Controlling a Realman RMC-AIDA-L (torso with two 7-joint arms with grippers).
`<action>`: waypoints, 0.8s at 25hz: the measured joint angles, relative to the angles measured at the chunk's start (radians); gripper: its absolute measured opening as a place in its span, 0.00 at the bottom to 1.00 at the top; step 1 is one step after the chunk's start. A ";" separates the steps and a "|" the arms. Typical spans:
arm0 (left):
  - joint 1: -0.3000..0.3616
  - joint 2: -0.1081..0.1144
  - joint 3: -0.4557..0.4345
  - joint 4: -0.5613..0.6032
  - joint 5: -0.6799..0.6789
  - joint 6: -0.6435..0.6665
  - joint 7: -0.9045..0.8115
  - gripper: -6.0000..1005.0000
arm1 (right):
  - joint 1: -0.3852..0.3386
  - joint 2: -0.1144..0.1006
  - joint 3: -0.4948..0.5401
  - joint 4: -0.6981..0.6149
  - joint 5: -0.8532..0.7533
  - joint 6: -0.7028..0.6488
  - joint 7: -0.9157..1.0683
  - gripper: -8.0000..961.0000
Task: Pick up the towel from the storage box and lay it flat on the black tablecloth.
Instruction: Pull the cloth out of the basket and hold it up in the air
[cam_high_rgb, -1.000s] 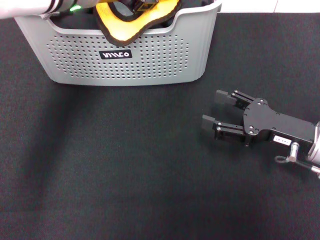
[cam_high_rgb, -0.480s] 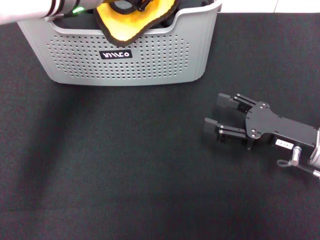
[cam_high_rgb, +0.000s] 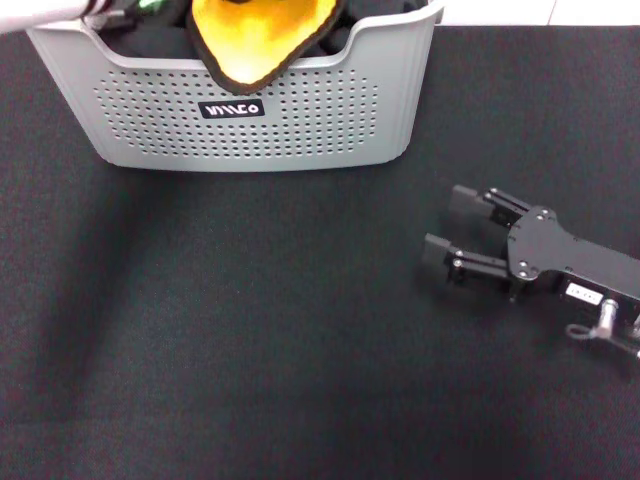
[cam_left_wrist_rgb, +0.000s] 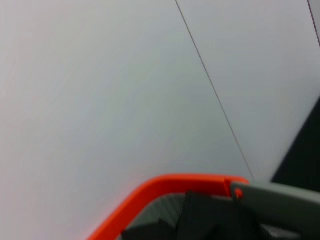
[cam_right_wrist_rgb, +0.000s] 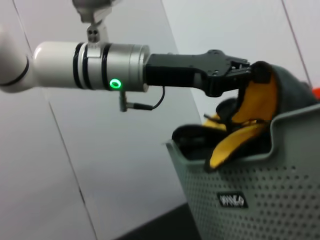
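The towel (cam_high_rgb: 258, 40), orange-yellow with a black edge, hangs partly lifted over the front rim of the light grey storage box (cam_high_rgb: 250, 125) at the back left. In the right wrist view my left gripper (cam_right_wrist_rgb: 248, 71) is shut on the top of the towel (cam_right_wrist_rgb: 252, 107), above the box (cam_right_wrist_rgb: 270, 175). In the head view the left arm (cam_high_rgb: 50, 10) shows, at the top edge. My right gripper (cam_high_rgb: 450, 228) is open and empty, low over the black tablecloth (cam_high_rgb: 250, 340), to the right of the box.
A white wall stands behind the table (cam_right_wrist_rgb: 60, 165). An orange rim (cam_left_wrist_rgb: 165, 186) shows in the left wrist view. More dark cloth (cam_right_wrist_rgb: 192, 135) lies inside the box.
The left arm has risen and its gripper has closed. The right gripper has drifted a little right and toward the table's near edge, still open.
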 joint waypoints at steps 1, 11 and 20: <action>0.005 0.001 -0.003 0.011 -0.012 -0.001 0.000 0.01 | -0.006 0.000 0.013 0.000 0.000 -0.013 -0.004 0.91; 0.130 0.001 -0.052 0.338 -0.154 0.002 -0.002 0.01 | -0.043 0.004 0.170 -0.025 0.000 -0.269 -0.132 0.91; 0.163 0.000 -0.051 0.484 -0.222 -0.003 -0.029 0.01 | -0.031 0.038 0.168 -0.202 0.003 -0.157 -0.367 0.91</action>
